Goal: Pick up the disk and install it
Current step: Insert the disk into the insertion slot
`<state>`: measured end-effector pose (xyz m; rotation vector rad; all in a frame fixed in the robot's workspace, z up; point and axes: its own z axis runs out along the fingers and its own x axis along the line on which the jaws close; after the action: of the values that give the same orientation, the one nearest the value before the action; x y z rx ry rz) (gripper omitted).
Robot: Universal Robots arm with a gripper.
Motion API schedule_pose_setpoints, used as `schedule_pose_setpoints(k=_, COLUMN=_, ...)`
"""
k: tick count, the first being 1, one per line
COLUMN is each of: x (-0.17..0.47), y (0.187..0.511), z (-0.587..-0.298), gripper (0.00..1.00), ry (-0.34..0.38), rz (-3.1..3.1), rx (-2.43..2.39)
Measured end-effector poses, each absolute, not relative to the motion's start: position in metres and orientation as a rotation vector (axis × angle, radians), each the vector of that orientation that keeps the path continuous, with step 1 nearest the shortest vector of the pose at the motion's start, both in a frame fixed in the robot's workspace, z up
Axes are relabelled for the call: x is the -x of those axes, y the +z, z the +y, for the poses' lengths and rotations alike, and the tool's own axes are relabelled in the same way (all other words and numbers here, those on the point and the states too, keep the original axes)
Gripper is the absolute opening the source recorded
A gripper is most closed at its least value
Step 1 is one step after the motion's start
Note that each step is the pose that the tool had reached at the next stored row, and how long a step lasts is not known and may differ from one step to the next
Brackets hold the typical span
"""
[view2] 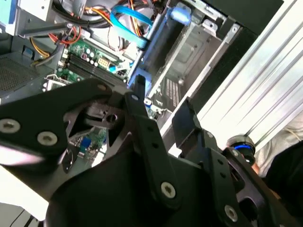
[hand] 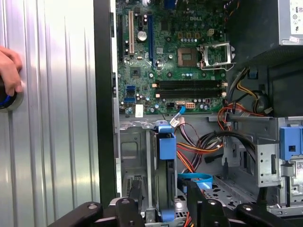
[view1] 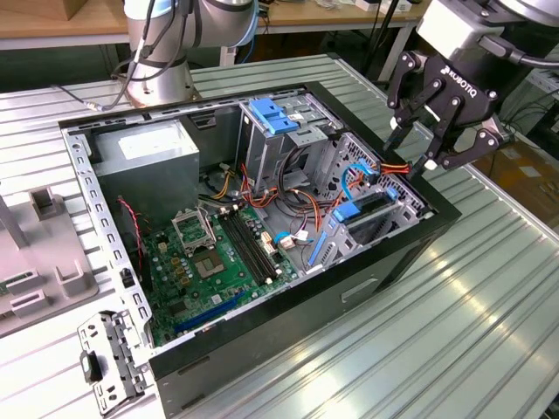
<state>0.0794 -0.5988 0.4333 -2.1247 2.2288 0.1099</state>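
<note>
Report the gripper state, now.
Gripper: jaws open, holding nothing, poised above the disk, which sits in the drive cage.

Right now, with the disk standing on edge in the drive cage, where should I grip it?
Probably across the broad faces of the disk at its exposed top edge, coming straight in through the computer case's open side: the drive cage hides the rest. The open gripper hangs above it.

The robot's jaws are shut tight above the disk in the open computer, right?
Not quite. The gripper does hang above the disk in the open computer, but its jaws are spread open, not shut tight. The exterior view shows this.
</note>
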Motion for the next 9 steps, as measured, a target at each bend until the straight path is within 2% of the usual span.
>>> schedule_pose_setpoints(k=8, x=-0.0794, y=0.4333, z=-0.5988, gripper=0.49, ry=0.110, rz=2.229, rx=2.125)
schedule_pose_setpoints(k=9, x=-0.0794, y=0.4333, z=-0.5988, gripper=0.42, ry=0.110, rz=2.229, rx=2.125)
